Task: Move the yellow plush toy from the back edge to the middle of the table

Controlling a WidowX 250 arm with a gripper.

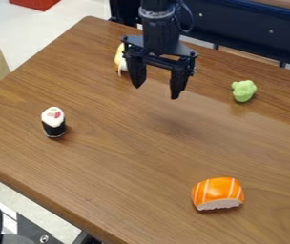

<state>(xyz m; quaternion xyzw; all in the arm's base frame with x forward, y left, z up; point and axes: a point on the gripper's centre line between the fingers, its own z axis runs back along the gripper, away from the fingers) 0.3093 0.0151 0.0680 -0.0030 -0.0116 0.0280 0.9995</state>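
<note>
Pale floor (87, 6) shows beyond the wood-grained desk (128, 157), and a dark blue structure (243, 28) runs behind its far edge. Taking the middle of the camera view as the clock's centre, with twelve at the top, the black arm (160, 33) hangs in from twelve o'clock, and its pincer (156, 93) points down with the two fingers well apart and nothing between them. A soft shadow on the wood suggests that the tips hang above the surface rather than touch it. Four small toy foods lie around it: a yellow-and-white piece (119, 59) between eleven and twelve, partly hidden behind the pincer and nearest to it in the view; a bumpy green piece (243, 91) at two; an orange piece with white stripes (218, 194) at five; and an upright sushi roll (54, 122) with a dark wrap and white top at nine. None is gripped, so this looks like a stage of free positioning, ahead of any grasp or after a release; which of the two, I cannot tell. Any pick from here would call for lining the open fingers up over one piece, one on each side, then lowering before closing. For the yellow-and-white piece that would mean a shift toward eleven; the roll, standing on end, seems the likeliest to tip if brushed, so it would want a straight descent.
</note>
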